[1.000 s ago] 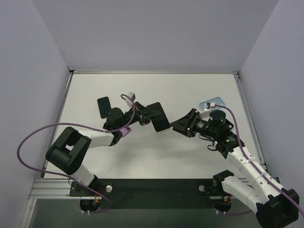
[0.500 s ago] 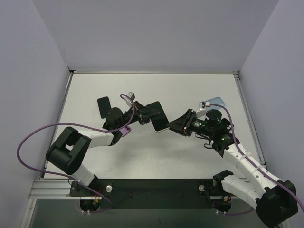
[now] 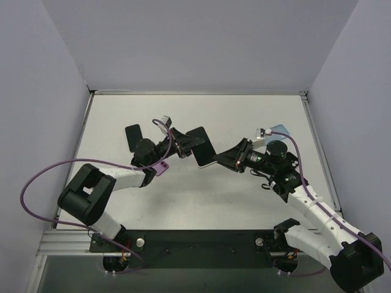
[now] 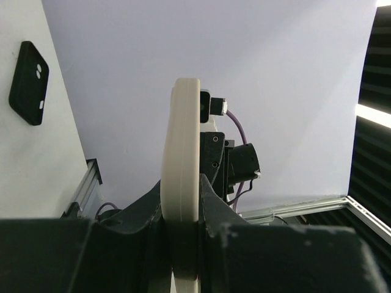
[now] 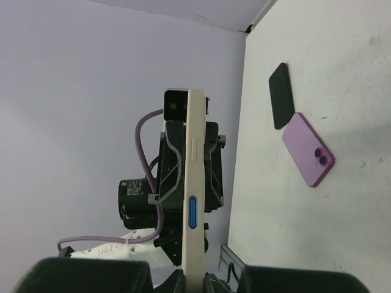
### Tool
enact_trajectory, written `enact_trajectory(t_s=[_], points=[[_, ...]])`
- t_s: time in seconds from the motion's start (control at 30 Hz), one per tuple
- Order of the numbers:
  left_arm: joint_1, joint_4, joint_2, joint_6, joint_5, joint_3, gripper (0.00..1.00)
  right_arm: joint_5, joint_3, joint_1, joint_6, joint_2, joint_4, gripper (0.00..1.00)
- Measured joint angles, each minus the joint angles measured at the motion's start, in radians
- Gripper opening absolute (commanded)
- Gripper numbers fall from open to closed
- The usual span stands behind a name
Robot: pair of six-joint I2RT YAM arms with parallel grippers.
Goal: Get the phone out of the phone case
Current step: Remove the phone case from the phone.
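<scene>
The phone in its cream case [image 3: 203,149] is held in the air between both arms, dark face up. My left gripper [image 3: 185,145] is shut on its left end, and my right gripper [image 3: 226,160] is shut on its right end. In the left wrist view the case's cream edge [image 4: 181,159] stands upright between the shut fingers of my left gripper [image 4: 181,201]. In the right wrist view the cream edge with a blue button [image 5: 194,183] rises from my right gripper [image 5: 194,279], with the left gripper behind it.
A black phone case [image 3: 133,137] lies on the table at the left; it also shows in the right wrist view [image 5: 281,94]. A purple phone [image 5: 308,149] lies near it, under my left arm [image 3: 160,169]. A light blue item [image 3: 278,130] lies at the right.
My right gripper has moved left and closed on the right end of the cased phone. The phone has risen and shifted slightly toward the back. The left gripper keeps its hold.
</scene>
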Motion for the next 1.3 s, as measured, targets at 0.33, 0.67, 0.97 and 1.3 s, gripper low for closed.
enact_trajectory(t_s=[0.33, 0.67, 0.97, 1.3], points=[[0.009, 0.056, -0.081, -0.046, -0.087, 0.001, 0.0, -0.029, -0.002, 0.003, 0.208, 0.06, 0.306, 0.0], [0.027, 0.052, -0.083, -0.095, -0.174, 0.001, 0.0, -0.02, -0.061, 0.003, 0.5, 0.262, 0.757, 0.0], [0.042, -0.02, -0.095, -0.092, -0.232, 0.009, 0.0, 0.053, -0.073, 0.019, 0.685, 0.399, 0.935, 0.0], [0.056, -0.069, -0.167, -0.053, -0.267, 0.091, 0.0, 0.146, 0.019, 0.065, 0.733, 0.439, 1.025, 0.0]])
